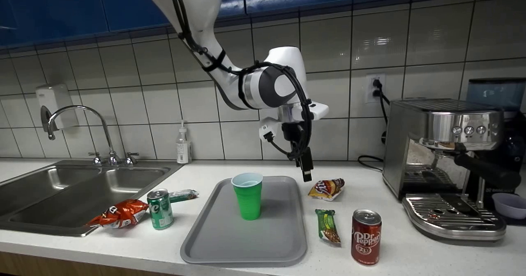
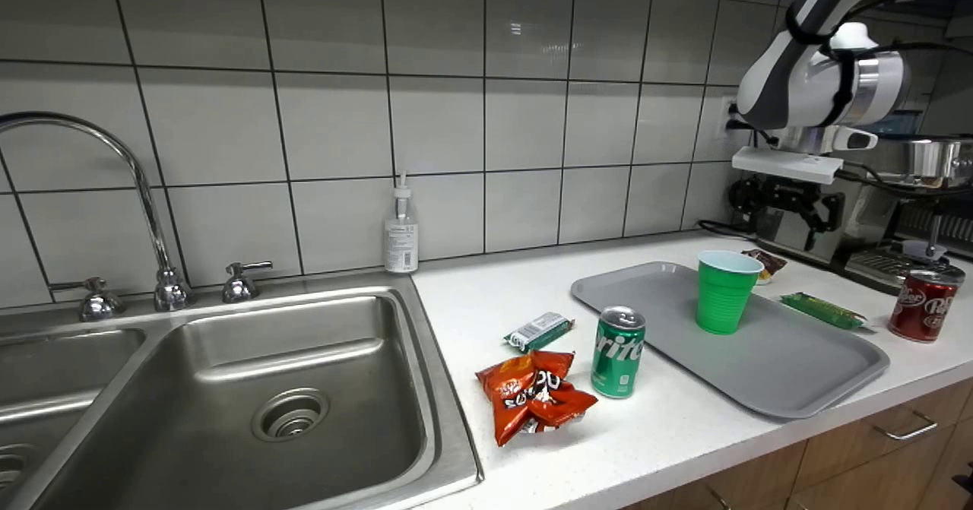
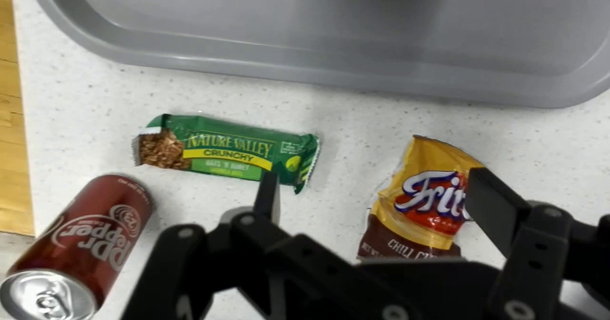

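The counter (image 1: 370, 193) carries a tray (image 1: 242, 243), a red bag (image 1: 119, 213), two green-wrapped bars (image 1: 327, 226) and an espresso machine (image 1: 448, 119); a Dr Pepper can (image 1: 366, 240) and Sprite can (image 1: 160, 211) stand near its front edge, a Fritos bag (image 1: 327, 189) nearer the back.

Black end effector (image 3: 374, 184), yellow and brown bag (image 3: 421, 201), gray tray (image 3: 214, 15)

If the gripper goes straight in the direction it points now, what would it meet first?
Probably the Fritos bag, below the open gripper; but the line passes near its edge and depth is unclear, so perhaps the countertop instead.
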{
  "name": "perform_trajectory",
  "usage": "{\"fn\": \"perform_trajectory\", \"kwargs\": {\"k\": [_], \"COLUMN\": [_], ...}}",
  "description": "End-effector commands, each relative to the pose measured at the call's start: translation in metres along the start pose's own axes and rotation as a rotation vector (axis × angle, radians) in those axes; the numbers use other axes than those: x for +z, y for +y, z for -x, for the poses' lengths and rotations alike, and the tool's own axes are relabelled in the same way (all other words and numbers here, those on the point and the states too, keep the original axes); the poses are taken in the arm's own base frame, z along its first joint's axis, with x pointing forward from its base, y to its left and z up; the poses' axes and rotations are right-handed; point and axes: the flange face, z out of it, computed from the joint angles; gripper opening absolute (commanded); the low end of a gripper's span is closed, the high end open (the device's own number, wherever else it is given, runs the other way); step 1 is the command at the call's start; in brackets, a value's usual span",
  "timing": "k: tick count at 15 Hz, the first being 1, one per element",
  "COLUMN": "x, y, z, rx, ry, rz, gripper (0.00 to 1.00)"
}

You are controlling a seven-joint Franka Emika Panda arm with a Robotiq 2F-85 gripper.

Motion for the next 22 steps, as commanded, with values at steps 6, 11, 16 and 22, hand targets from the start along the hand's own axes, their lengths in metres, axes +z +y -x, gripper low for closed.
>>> {"fn": "perform_trajectory", "kwargs": {"k": [6,11,16,22], "x": [-0.012,-0.001,-0.001,0.006], "y": [0.06,0.054,0.055,0.059], "z": [0.01,0.006,0.006,-0.002], "rx": [-0.118,-0.094,-0.094,-0.161], "ry": [-0.092,-0.077,-0.079,-0.081], "rz": [0.031,0.032,0.032,0.055], "gripper": [1.0,1.0,1.0,1.0]}}
